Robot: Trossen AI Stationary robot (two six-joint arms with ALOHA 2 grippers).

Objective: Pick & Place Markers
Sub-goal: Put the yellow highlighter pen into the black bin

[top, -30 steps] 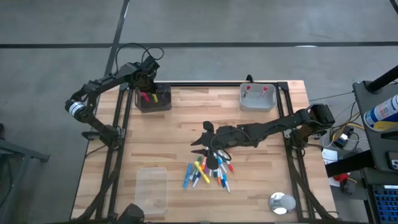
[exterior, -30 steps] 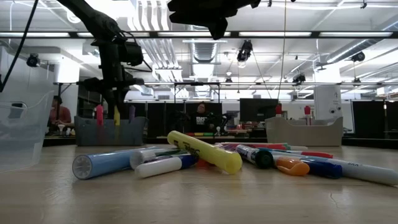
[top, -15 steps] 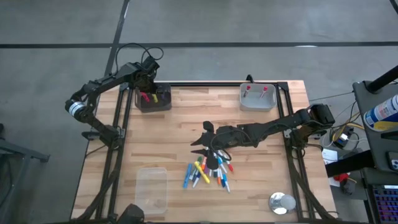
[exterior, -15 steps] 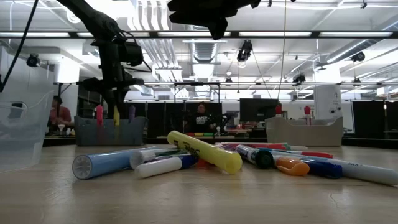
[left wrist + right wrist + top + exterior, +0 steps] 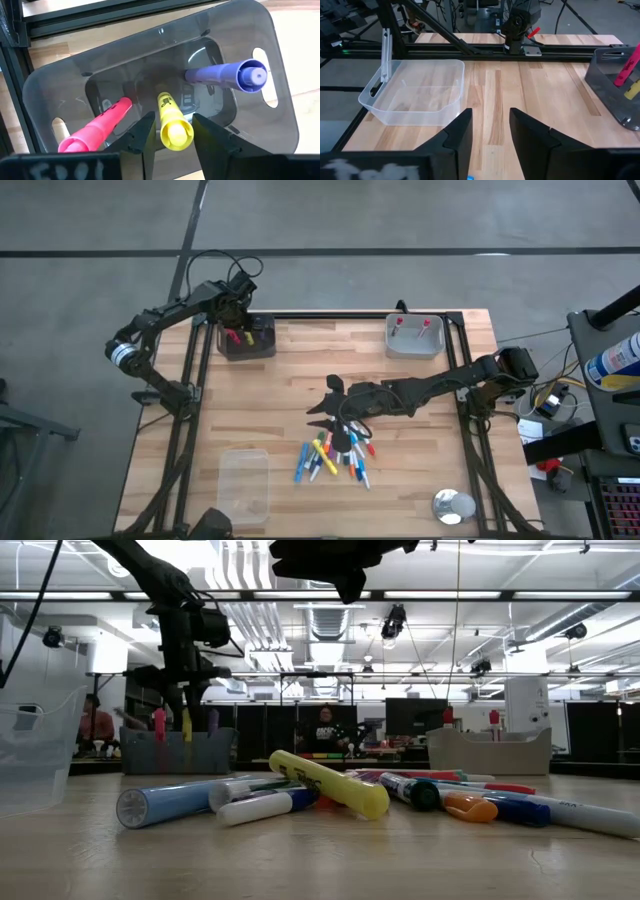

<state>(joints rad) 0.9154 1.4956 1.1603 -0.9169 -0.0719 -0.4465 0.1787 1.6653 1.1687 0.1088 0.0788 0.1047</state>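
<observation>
Several markers (image 5: 335,458) lie in a loose pile on the table's middle; the low view shows a yellow one (image 5: 330,783) on top. A dark bin (image 5: 247,338) at the far left holds a pink marker (image 5: 95,131), a yellow marker (image 5: 170,112) and a purple marker (image 5: 230,76), each standing upright. My left gripper (image 5: 174,119) hangs over this bin, open, pointing down, its fingers on either side of the yellow marker's upper end. My right gripper (image 5: 322,405) hovers above the pile, open, with nothing between its fingers (image 5: 490,117).
A light grey bin (image 5: 415,335) at the far right holds two red-capped markers. A clear plastic tub (image 5: 245,480) stands at the near left, and a round silver thing (image 5: 452,506) lies at the near right. Bare wood lies between the bins.
</observation>
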